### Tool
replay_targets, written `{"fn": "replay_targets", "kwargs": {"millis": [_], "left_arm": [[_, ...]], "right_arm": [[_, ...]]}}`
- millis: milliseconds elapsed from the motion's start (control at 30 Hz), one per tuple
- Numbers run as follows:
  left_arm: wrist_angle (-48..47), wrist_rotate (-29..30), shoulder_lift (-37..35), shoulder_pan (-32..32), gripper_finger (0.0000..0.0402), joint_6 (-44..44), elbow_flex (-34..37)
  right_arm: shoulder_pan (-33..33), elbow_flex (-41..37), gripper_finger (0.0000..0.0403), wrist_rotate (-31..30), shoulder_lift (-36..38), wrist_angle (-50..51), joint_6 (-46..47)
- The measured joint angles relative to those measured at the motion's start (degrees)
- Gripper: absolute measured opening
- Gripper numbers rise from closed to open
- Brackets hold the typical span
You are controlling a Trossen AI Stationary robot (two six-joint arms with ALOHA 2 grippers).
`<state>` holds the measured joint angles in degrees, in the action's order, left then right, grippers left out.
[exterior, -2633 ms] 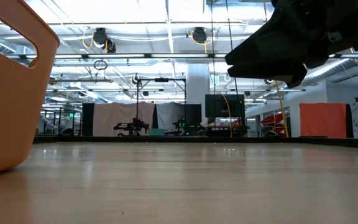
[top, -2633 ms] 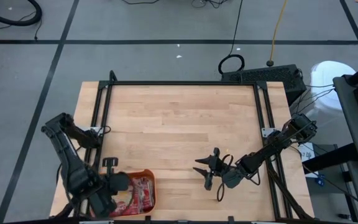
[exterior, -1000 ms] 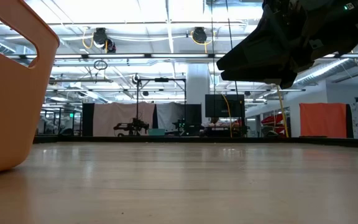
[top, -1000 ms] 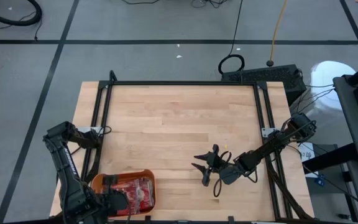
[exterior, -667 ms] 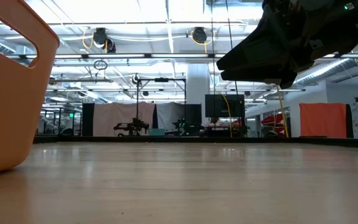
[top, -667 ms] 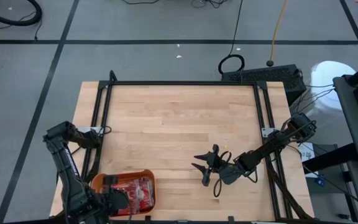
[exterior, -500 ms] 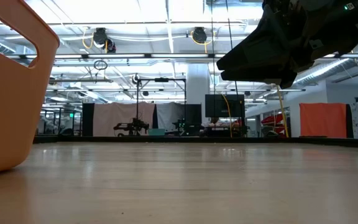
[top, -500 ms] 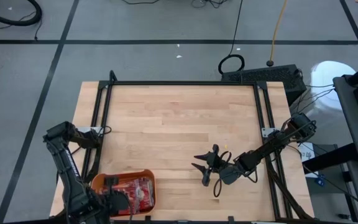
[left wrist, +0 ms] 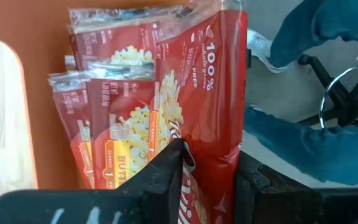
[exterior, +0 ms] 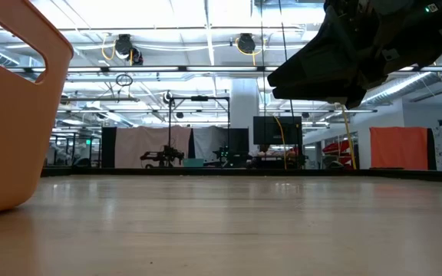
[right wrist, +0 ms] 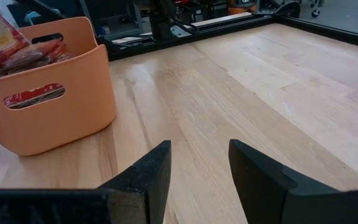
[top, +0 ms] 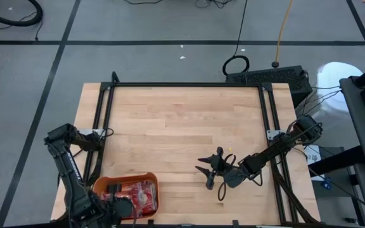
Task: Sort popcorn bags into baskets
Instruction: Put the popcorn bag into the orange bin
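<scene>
The orange basket [top: 132, 177] stands at the table's near left corner, and several red popcorn bags [top: 139, 194] stand packed on edge inside it [left wrist: 110, 106]. My left gripper [top: 116, 206] is at the basket's near side, shut on one more bag [left wrist: 210, 87] that rises above the others. The right wrist view shows the basket [right wrist: 48, 106] with bags sticking up over its rim [right wrist: 2, 34]. My right gripper [top: 206, 175] hangs open above bare wood right of the basket [right wrist: 197, 152], touching nothing. My left gripper [left wrist: 209, 158] has the bag's near end [left wrist: 207, 177] pinched between its two fingers. The film wrinkles against one finger [left wrist: 169, 177]. The bag's printed face is turned toward the wrist camera. It leans over the other bags and the basket's edge, its far end raised.
Black rails [top: 182, 85] frame the wooden table [top: 170, 133]. Bare wood lies between the basket and my right gripper. Beyond the near edge, a person's legs in blue jeans [left wrist: 316, 146] and a chair base [left wrist: 353, 93] show. The basket's wall [exterior: 6, 115] fills the low view's left.
</scene>
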<state>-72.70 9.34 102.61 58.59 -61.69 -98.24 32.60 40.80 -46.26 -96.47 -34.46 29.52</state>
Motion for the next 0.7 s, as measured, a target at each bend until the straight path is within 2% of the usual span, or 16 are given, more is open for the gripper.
{"fn": "replay_targets", "kwargs": {"millis": [367,500,700], "left_arm": [[1.76,0.47,0.04,0.04,0.0182,-2.10,1.91],[5.96,0.60,0.04,0.04,0.0199,-1.26,4.89],[6.28,-0.13,0.02,0.02,0.0205,-0.99,5.90]], "right_arm": [[0.00,0.00,0.0153,0.00,0.00,0.00,-0.22],[0.00,0.00,0.0153,0.00,0.00,0.00,-0.22],[0.00,0.00,0.0153,0.02,0.00,-0.02,-0.22]]}}
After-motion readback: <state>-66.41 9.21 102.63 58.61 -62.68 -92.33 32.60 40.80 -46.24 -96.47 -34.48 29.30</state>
